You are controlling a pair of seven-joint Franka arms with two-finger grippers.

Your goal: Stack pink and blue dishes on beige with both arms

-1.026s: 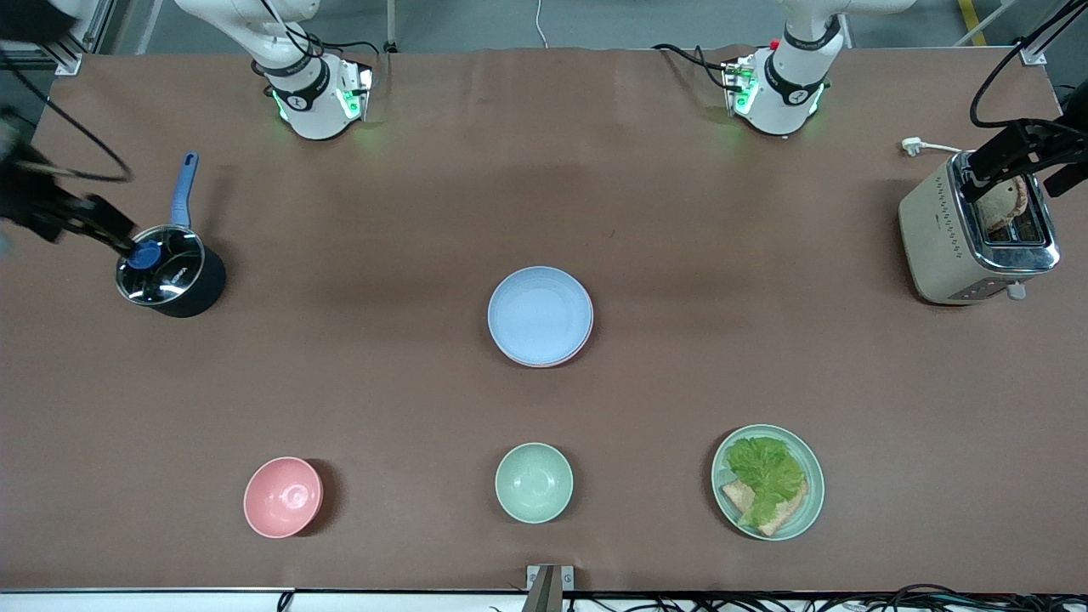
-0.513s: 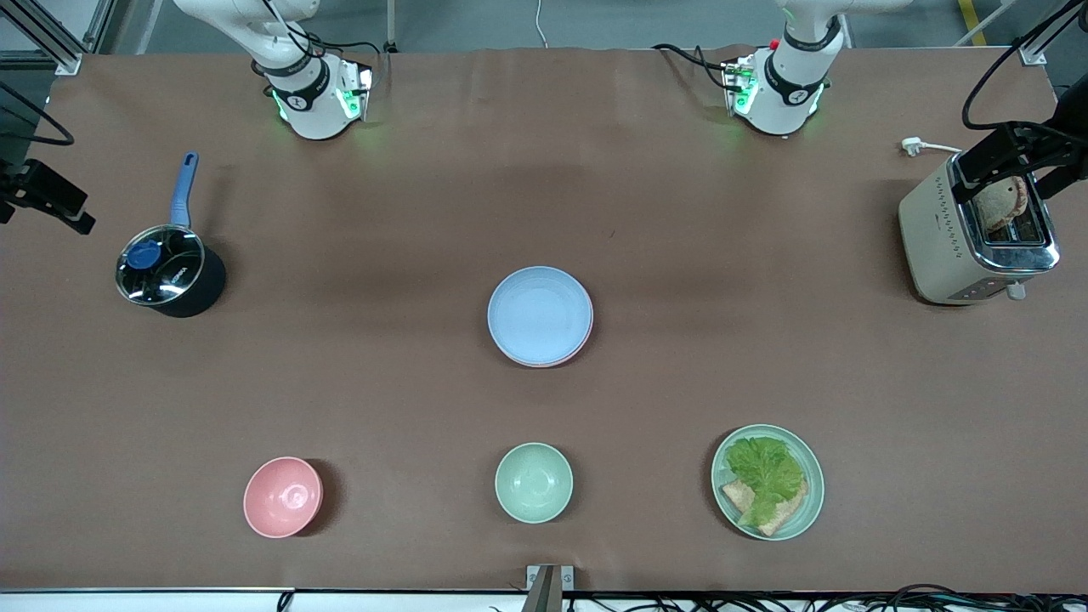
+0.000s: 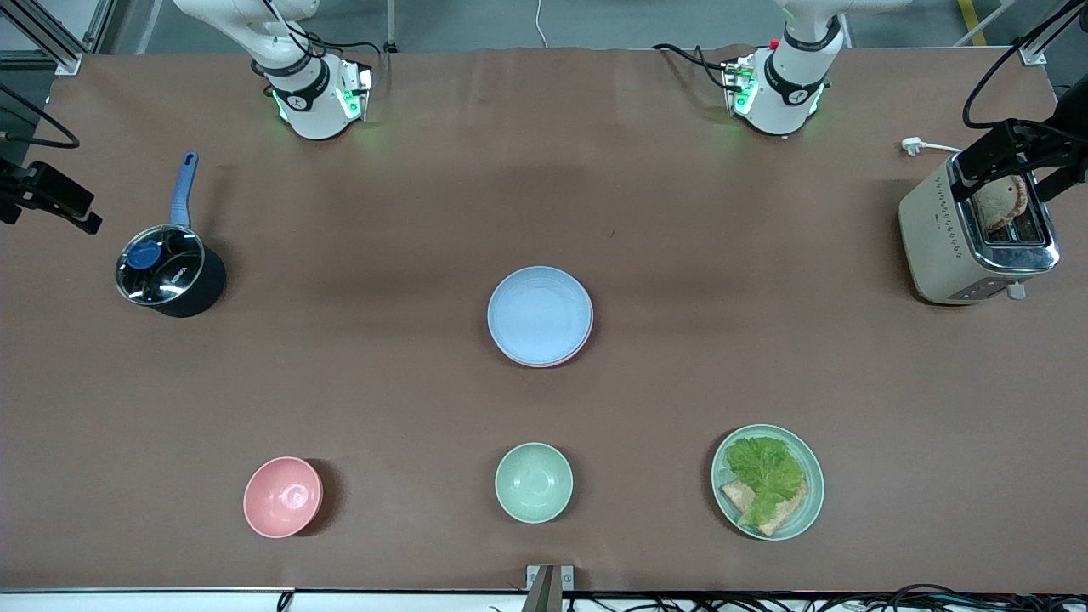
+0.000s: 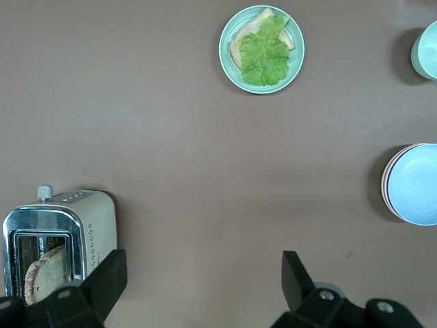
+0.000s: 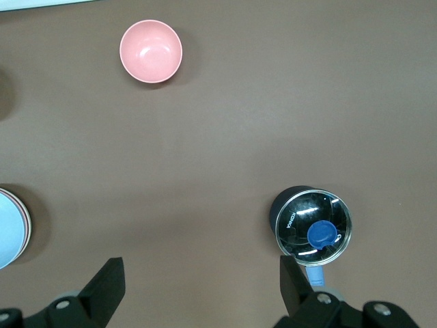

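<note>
The pastel blue plate (image 3: 540, 314) lies on top of a stack at the table's middle. The pink plate's rim (image 3: 586, 337) peeks out under it, and the beige plate's rim under the pink one. The blue plate (image 4: 416, 183) shows at the edge of the left wrist view, and the blue plate (image 5: 7, 229) also at the edge of the right wrist view. My left gripper (image 3: 1016, 174) (image 4: 203, 280) hangs open and empty over the toaster. My right gripper (image 3: 38, 204) (image 5: 201, 283) hangs open and empty at the right arm's end of the table, beside the pot.
A lidded dark pot (image 3: 166, 276) with a blue handle stands toward the right arm's end. A toaster (image 3: 973, 229) holding toast stands toward the left arm's end. Nearest the front camera sit a pink bowl (image 3: 283, 496), a mint bowl (image 3: 534, 482) and a mint plate (image 3: 807, 501) with lettuce.
My right gripper has risen a little, with barely any sideways move. The left gripper has shifted only slightly over the toaster. The plates have not moved.
</note>
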